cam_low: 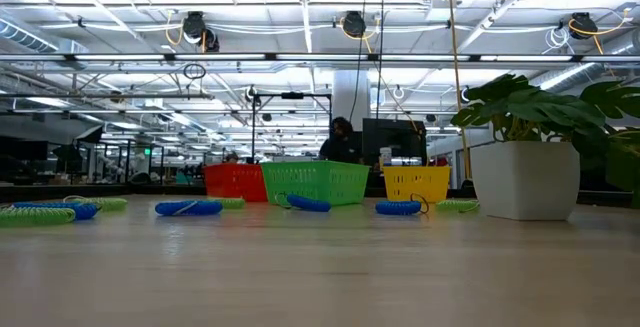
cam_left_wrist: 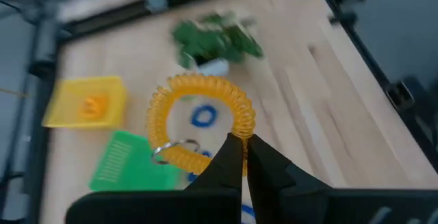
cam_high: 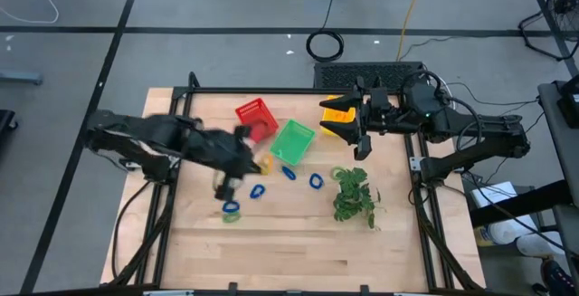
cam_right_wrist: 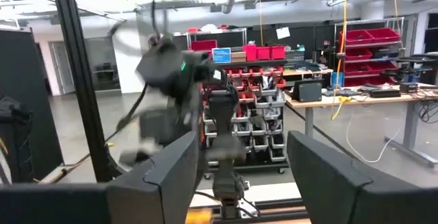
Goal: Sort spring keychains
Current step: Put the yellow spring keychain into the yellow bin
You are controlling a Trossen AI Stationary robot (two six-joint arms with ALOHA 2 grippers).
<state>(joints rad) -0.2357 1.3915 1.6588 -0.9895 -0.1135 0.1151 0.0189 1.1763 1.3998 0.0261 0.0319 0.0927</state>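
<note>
Above the middle of the wooden table (cam_high: 298,242), an orange spring keychain (cam_left_wrist: 202,121) was held by the left gripper (cam_left_wrist: 244,148), its two dark fingers closed tight on the coil's rim so that the loop stood up beyond the fingertips with its metal ring (cam_left_wrist: 174,148) hanging at one side. From overhead, the left gripper (cam_high: 256,164) was seen just beside the green basket (cam_high: 292,141) and near the red basket (cam_high: 256,119).

Several other spring keychains were left lying on the wood: a blue one (cam_high: 257,191) and a blue-and-green pair (cam_high: 232,211) below the left arm, another blue one (cam_high: 289,173) touching or nearly touching the green basket's lower edge, a blue one (cam_high: 316,181) further right, and a green one (cam_high: 339,174) against the leafy plant sprig (cam_high: 355,196). At table height they were seen as a row of flattened coils in front of the three baskets.

Near the table's back edge, a little right of the middle, the right gripper (cam_high: 348,120) was kept over the yellow basket (cam_high: 336,111), its fingers (cam_right_wrist: 168,176) spread wide and nothing between them. One orange item (cam_left_wrist: 94,105) was seen inside the yellow basket, too blurred to identify.
</note>
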